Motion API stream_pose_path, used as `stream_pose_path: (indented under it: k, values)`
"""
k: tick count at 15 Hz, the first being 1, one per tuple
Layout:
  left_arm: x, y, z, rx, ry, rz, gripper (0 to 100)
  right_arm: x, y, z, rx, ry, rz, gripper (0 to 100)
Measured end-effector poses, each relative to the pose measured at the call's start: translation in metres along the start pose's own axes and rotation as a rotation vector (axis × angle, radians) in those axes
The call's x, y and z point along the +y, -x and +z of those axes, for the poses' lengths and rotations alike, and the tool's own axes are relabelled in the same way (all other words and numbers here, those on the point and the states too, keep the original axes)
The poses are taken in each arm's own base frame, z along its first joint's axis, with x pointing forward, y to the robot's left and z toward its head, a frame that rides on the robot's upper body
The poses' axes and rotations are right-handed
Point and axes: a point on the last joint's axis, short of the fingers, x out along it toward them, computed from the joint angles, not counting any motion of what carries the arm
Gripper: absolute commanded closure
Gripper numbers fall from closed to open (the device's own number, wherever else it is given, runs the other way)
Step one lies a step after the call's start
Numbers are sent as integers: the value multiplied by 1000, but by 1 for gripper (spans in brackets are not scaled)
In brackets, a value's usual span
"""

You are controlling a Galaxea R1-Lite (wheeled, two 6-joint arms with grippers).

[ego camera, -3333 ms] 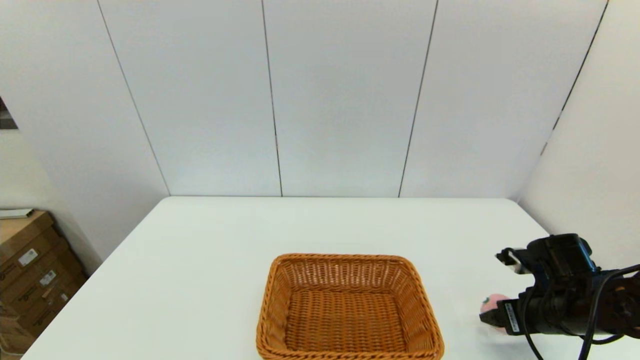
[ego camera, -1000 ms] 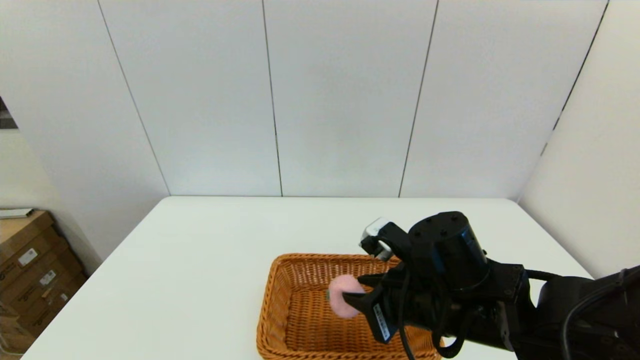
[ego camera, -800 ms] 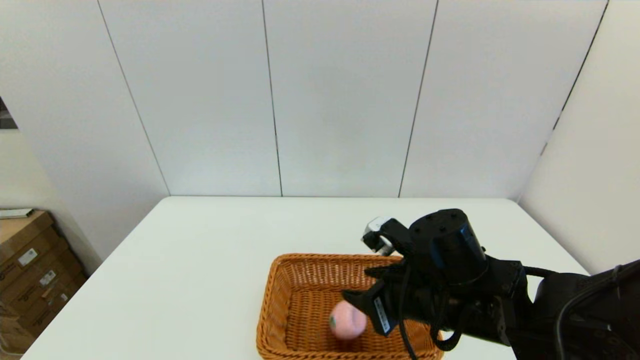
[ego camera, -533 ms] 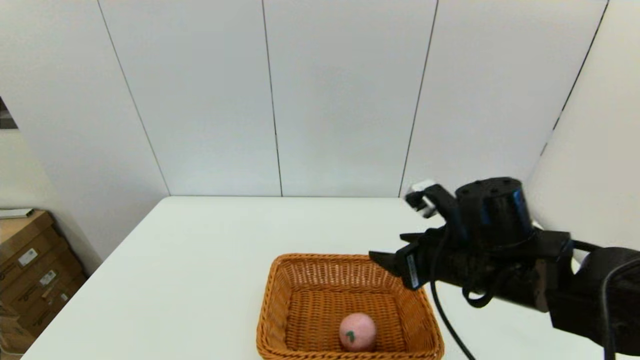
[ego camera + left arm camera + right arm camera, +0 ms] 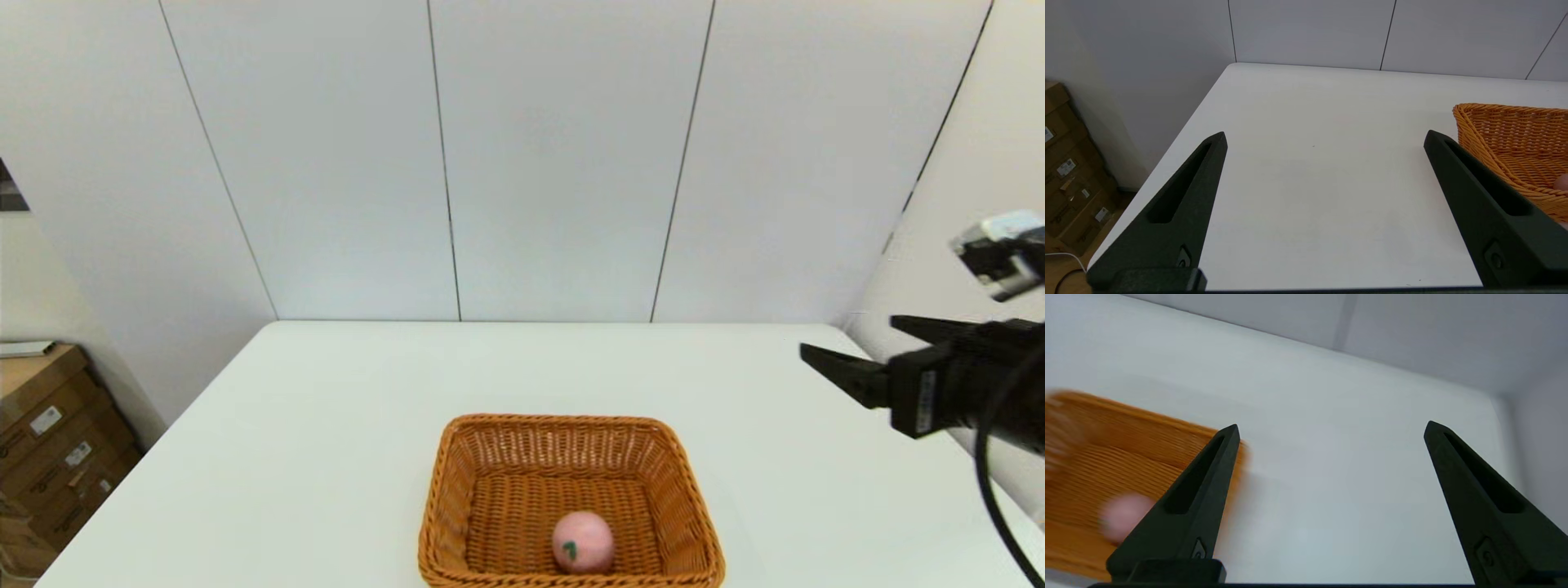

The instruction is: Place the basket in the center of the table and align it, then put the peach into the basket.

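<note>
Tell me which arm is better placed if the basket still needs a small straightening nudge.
Probably the left. Its open left hand is held back, facing across the white table, to the left of the orange-brown woven wicker basket holding the pale pink peach. The open right hand is raised, off to the basket's right.
</note>
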Motion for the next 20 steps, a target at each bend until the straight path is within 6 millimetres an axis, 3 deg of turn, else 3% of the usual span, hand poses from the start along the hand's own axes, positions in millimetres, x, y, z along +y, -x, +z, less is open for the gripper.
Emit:
stream_pose_path:
  k: [5,8,10,15,20]
  values:
    - [0,0,0,2,4,0,0,-25,80,-44,-104,39,-243,0]
    - [0,0,0,2,3,0,0,-26,124,-70,-196,10,-345,0]
    - [0,0,0,2,3,0,0,-21,142,-92,-232,-3,-372,0]
    - [0,0,0,1,3,0,0,-5,153,-142,-340,-22,-235,0]
    - [0,0,0,2,3,0,0,3,133,-183,-299,-83,-148,0]
